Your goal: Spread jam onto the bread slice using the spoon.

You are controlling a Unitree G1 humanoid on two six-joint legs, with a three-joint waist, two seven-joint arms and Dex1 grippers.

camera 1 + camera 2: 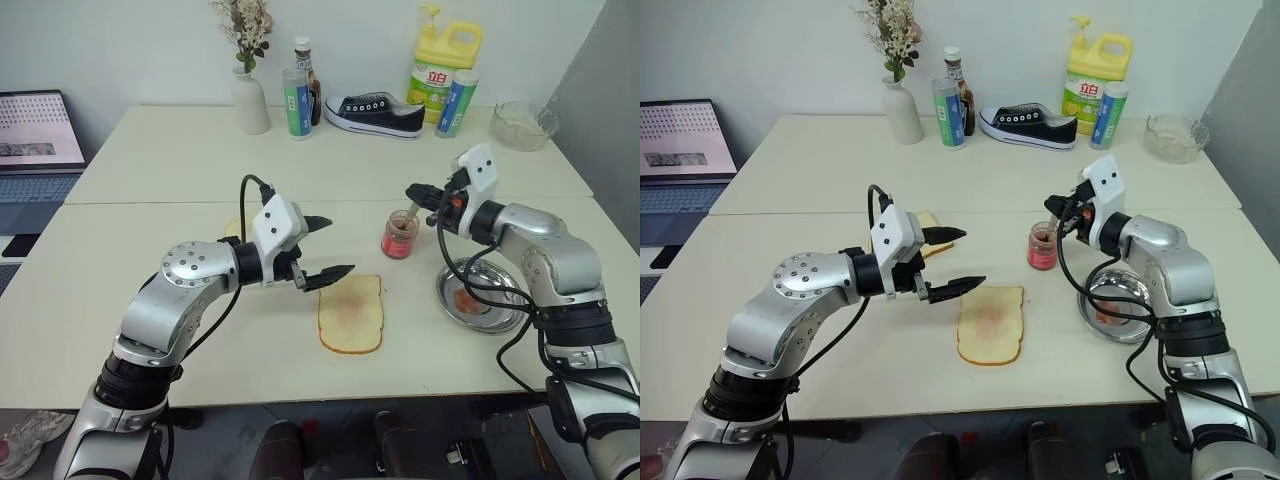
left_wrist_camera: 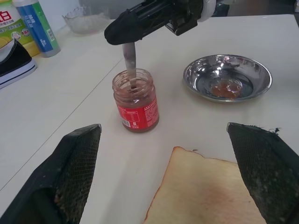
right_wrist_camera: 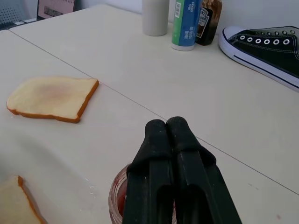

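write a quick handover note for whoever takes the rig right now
Right gripper: shut on the spoon, whose tip is down inside the open jam jar.
Left gripper: open, holding nothing, hovering above the bread slice.
Bread slice lies flat on the table in front of the jar, with a faint reddish smear in its centre. The steel dish to the right holds a red residue.
Done: spoon is in the jar.
Left: lift out a scoop, carry it to the slice, spread it.
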